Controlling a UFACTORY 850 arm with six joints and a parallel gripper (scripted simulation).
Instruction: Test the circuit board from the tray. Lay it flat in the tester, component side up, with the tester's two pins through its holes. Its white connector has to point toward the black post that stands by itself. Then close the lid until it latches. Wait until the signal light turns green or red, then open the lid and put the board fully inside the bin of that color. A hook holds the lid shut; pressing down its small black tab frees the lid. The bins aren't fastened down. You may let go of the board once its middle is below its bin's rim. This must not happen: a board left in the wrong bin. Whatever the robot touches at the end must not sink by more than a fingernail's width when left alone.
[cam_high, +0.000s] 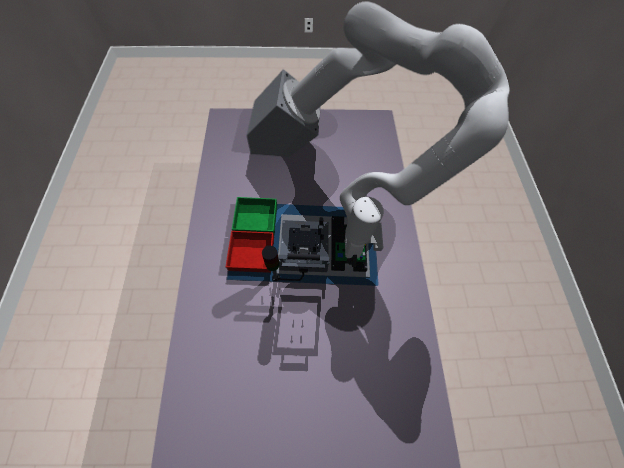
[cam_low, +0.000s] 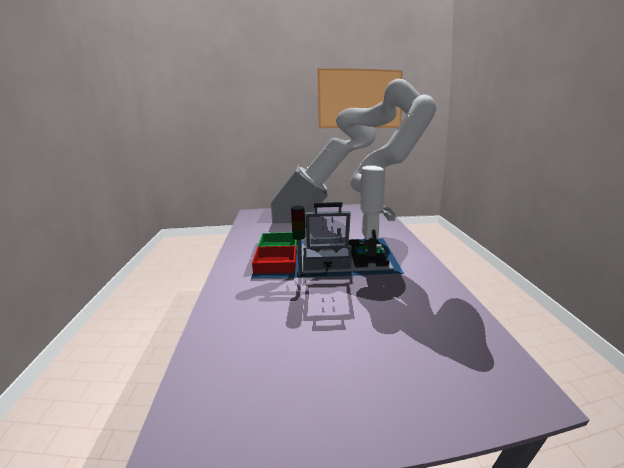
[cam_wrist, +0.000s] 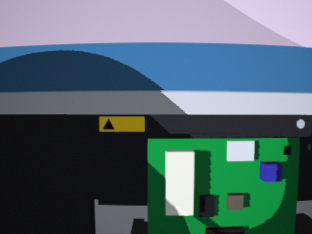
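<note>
My gripper is shut on the circuit board, which it holds level, component side up, just above the black tray. In the wrist view the white connector is on the board's left; the fingertips are barely visible. The tester stands left of the tray in the top and exterior views. Its lid is open and upright. A short dark post is at the tester's back right. The signal light looks unlit. The tester's pins cannot be made out.
The green bin and the red bin stand left of the tester, the green one behind. The signal light stands between the red bin and the tester. The raised lid and its handle rise beside the arm.
</note>
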